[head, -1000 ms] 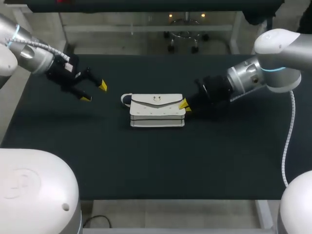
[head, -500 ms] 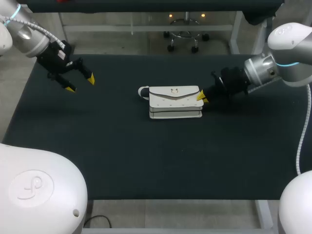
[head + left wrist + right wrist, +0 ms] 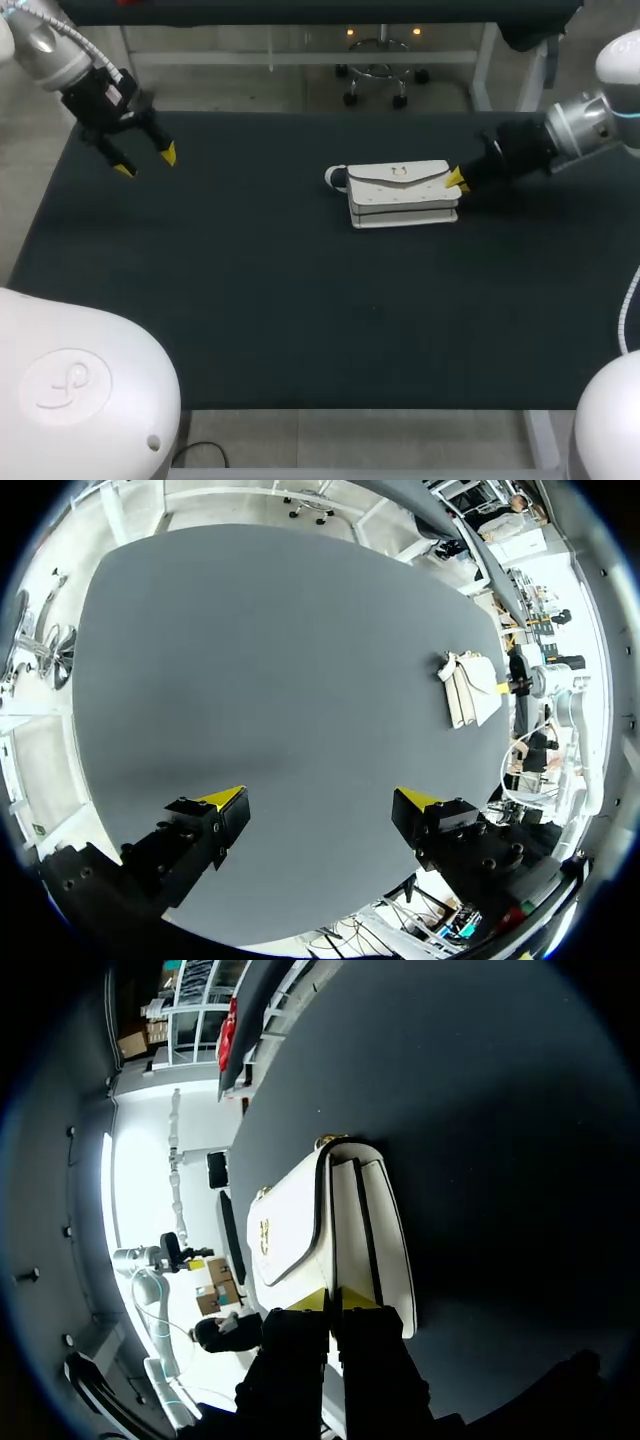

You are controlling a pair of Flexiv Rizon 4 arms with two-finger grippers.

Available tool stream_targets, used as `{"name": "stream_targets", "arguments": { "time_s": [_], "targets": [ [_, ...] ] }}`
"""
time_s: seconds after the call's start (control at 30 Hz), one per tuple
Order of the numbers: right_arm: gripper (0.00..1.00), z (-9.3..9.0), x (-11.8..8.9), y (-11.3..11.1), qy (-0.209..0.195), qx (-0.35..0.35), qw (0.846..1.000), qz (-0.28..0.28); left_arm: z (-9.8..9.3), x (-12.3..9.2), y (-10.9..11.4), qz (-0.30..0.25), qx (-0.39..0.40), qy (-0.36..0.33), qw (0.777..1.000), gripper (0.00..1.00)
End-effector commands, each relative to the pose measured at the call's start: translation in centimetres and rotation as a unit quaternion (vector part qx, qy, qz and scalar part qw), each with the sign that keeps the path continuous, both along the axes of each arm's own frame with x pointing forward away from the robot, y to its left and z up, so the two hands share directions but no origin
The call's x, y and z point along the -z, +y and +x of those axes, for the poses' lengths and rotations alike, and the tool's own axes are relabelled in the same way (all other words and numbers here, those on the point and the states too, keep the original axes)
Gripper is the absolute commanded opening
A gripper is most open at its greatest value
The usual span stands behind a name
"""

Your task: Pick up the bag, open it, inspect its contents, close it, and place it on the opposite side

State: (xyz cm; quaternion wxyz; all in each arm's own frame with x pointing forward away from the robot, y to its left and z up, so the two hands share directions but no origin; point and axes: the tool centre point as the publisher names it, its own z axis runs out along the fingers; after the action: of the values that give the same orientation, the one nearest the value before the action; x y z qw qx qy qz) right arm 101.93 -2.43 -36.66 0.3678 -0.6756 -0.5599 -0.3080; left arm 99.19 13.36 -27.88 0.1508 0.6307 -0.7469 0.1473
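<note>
A small white bag (image 3: 403,195) with a closed flap and a gold clasp lies lengthwise on the black table (image 3: 300,310), right of the middle. My right gripper (image 3: 456,180) comes in from the right and is shut on the bag's right end. In the right wrist view the yellow tips (image 3: 330,1300) are pressed together at the end of the bag (image 3: 300,1230), whose flap faces sideways. My left gripper (image 3: 146,161) hangs open over the table's far left corner, far from the bag. From the left wrist, the open gripper (image 3: 320,800) holds nothing, and the bag (image 3: 468,688) looks small and distant.
A short loop or strap end (image 3: 336,178) sticks out of the bag's left end. Bare black table surface lies between the left gripper and the bag and along the whole front.
My right gripper has drawn back to the right, taking the bag with it from the middle of the table. My left arm has pulled away toward the far left corner, still open.
</note>
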Motion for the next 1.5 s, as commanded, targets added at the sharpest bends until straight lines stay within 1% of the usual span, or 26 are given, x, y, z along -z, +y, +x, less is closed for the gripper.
{"name": "stream_targets", "arguments": {
  "time_s": [0.03, 0.17, 0.33, 0.43, 0.53, 0.67, 0.73, 0.77, 1.3, 1.37, 1.5],
  "targets": [
    [0.0, 0.8, -0.2, -2.4, 0.004, -0.005, 1.0, 0.015, 0.7, -0.1, 0.0, 0.013, 0.005, 0.016, 1.0, 1.0],
    [0.0, 1.4, -0.2, -4.3, 0.002, -0.006, 1.0, 0.019, 1.1, -0.2, 0.6, 0.024, 0.016, 0.011, 1.0, 1.0],
    [0.0, 2.1, -0.4, -6.8, -0.016, -0.004, 1.0, 0.016, 1.8, -0.3, 1.7, 0.039, 0.025, 0.019, 0.999, 1.0],
    [0.0, 2.3, -0.3, -7.9, -0.021, -0.003, 1.0, 0.013, 2.0, -0.4, 2.1, 0.053, 0.019, 0.017, 0.998, 1.0],
    [0.0, 2.5, -0.2, -8.9, -0.031, -0.007, 0.999, 0.0, 1.9, -0.9, 2.4, 0.064, 0.003, 0.002, 0.998, 1.0],
    [0.0, 2.9, -0.1, -10.2, -0.035, -0.009, 0.999, 0.005, 1.7, -1.3, 2.5, 0.083, -0.022, -0.02, 0.996, 1.0],
    [0.0, 3.4, 0.0, -11.2, -0.03, 0.004, 0.999, 0.009, 1.6, -1.5, 2.6, 0.105, -0.034, -0.039, 0.993, 1.0],
    [0.0, 3.5, 0.0, -11.4, -0.025, 0.013, 1.0, 0.012, 1.6, -1.6, 2.7, 0.113, -0.041, -0.049, 0.992, 1.0],
    [0.0, 3.5, 0.0, -11.4, -0.025, 0.013, 1.0, 0.012, 1.6, -1.6, 2.7, 0.113, -0.041, -0.049, 0.992, 1.0],
    [0.0, 3.6, 0.0, -11.4, -0.03, 0.013, 0.999, 0.008, 1.6, -1.8, 3.2, 0.118, -0.043, -0.054, 0.991, 1.0],
    [0.0, 4.6, 0.0, -13.4, -0.035, 0.023, 0.999, 0.0, 1.8, -1.9, 4.3, 0.13, -0.052, -0.057, 0.988, 1.0]
  ]
}}
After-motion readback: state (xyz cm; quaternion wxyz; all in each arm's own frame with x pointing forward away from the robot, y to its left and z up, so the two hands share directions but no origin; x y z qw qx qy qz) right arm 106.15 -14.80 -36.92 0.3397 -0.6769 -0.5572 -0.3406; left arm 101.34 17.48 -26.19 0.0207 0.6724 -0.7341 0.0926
